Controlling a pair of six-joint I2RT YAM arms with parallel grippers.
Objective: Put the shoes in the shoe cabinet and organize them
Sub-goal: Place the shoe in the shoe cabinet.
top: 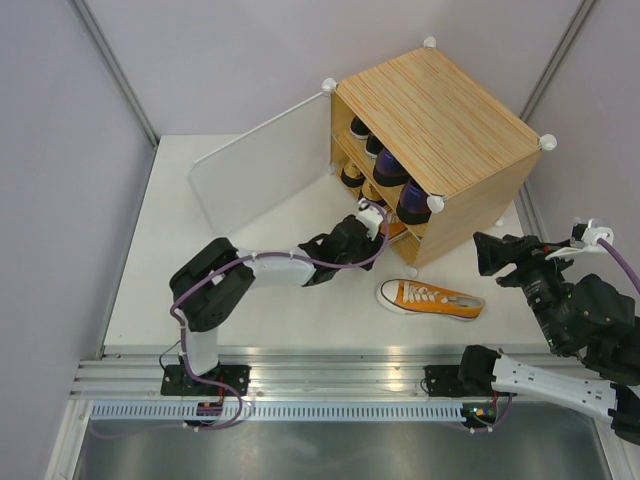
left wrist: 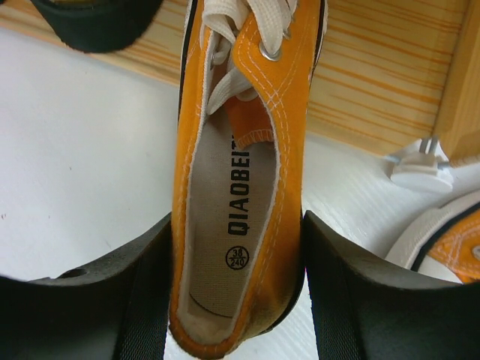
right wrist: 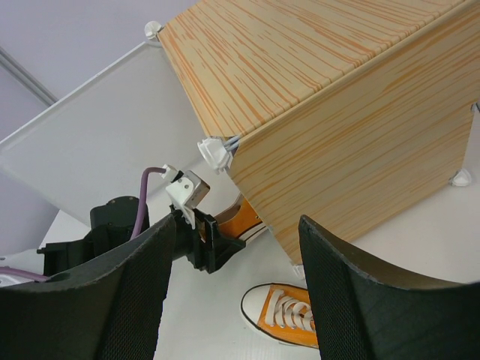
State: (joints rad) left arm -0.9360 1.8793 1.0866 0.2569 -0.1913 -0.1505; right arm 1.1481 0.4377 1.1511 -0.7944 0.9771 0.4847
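The left gripper [top: 366, 225] is clamped on the heel of an orange sneaker [left wrist: 247, 135]: in the left wrist view its two black fingers [left wrist: 105, 300] press against both sides of the heel, with the insole and white laces showing between them. The sneaker points into the bottom level of the cabinet [top: 440, 110]. Its toe is over the striped wooden floor and its heel is out over the white table [top: 180, 260]. A black shoe part [left wrist: 97, 22] lies just left of the toe on the same floor, and a white corner knob [left wrist: 420, 171] stands to the right of the sneaker. The cabinet sits at the far right of the table with its white door [top: 260, 165] swung wide open to the left. On the upper shelf, two black sneakers [top: 362, 128] sit at the back and glossy purple loafers [top: 392, 170] sit nearer the front corner. What else is on the lower level is too small to tell. The second sneaker [top: 430, 298] lies on its sole on the table just in front of the cabinet's near corner, its toe pointing left, apart from both arms. The right gripper [top: 488, 255] hovers off the cabinet's right side, above the table. Its fingers are spread apart with nothing between them.
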